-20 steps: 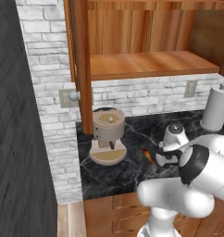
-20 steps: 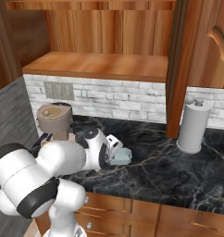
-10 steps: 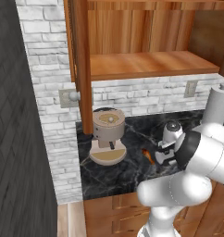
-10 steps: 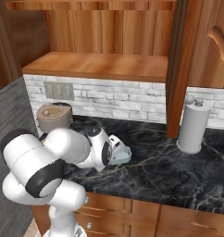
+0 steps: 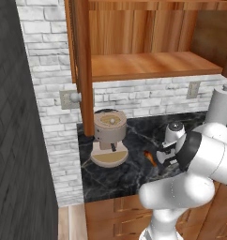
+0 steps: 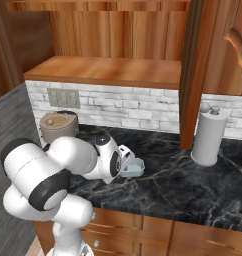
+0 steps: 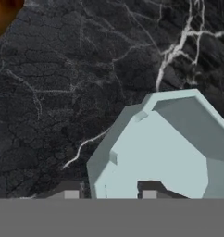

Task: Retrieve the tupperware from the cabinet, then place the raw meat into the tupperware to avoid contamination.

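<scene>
One tub (image 6: 132, 168) sat on the black counter (image 6: 193, 185), its near wall between the tips of my claw (image 7: 110, 194), whose jaws had just begun parting to release it. Meat (image 7: 3, 14) lay at eleven o'clock, my next pickup.

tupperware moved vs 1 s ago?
Yes. In the right base view the tupperware sits slightly further right on the dark counter, a little closer to the paper-towel holder.
</scene>
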### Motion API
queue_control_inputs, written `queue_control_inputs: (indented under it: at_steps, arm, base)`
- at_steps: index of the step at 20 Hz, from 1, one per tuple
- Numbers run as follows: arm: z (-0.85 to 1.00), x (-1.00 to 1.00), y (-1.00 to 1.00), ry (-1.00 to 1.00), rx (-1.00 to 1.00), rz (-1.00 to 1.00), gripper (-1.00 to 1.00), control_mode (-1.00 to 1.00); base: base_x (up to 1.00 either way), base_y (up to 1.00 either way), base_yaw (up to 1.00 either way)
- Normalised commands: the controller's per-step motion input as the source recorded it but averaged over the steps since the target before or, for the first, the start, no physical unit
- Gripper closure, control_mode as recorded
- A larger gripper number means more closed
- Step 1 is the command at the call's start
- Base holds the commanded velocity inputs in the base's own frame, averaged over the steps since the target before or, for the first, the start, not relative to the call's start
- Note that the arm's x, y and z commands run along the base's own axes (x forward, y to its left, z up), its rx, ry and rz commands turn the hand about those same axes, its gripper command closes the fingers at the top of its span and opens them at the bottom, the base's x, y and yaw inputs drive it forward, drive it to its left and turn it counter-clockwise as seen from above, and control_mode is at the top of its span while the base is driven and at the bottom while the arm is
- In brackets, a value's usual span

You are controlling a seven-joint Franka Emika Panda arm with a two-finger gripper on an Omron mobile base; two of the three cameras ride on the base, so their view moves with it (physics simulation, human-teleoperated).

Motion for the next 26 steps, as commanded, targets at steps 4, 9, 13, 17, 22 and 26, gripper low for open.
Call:
queue_control_inputs:
  at_steps: [4, 9, 13, 17, 22, 26]
  arm:
    - [0.0, 0.0, 0.0, 0.0, 0.0, 0.0, -1.0, -1.0]
    - [0.0, 0.0, 0.06, 0.01, 0.0, 0.0, -1.0, -1.0]
    - [0.4, 0.02, 0.05, 0.18, 0.04, -0.13, -1.0, -1.0]
    - [0.84, 0.0, 0.02, 0.22, 0.19, -0.27, -1.0, -1.0]
    - [0.8, -0.05, 0.36, 0.05, 0.16, -0.2, -1.0, -1.0]
    - [0.26, 0.0, 0.58, 0.0, 0.06, -0.15, -1.0, -1.0]
  base:
    - [0.0, 0.0, 0.0]
    - [0.0, 0.0, 0.0]
    - [0.0, 0.0, 0.0]
    - [0.0, 0.0, 0.0]
    - [0.0, 0.0, 0.0]
    - [0.0, 0.0, 0.0]
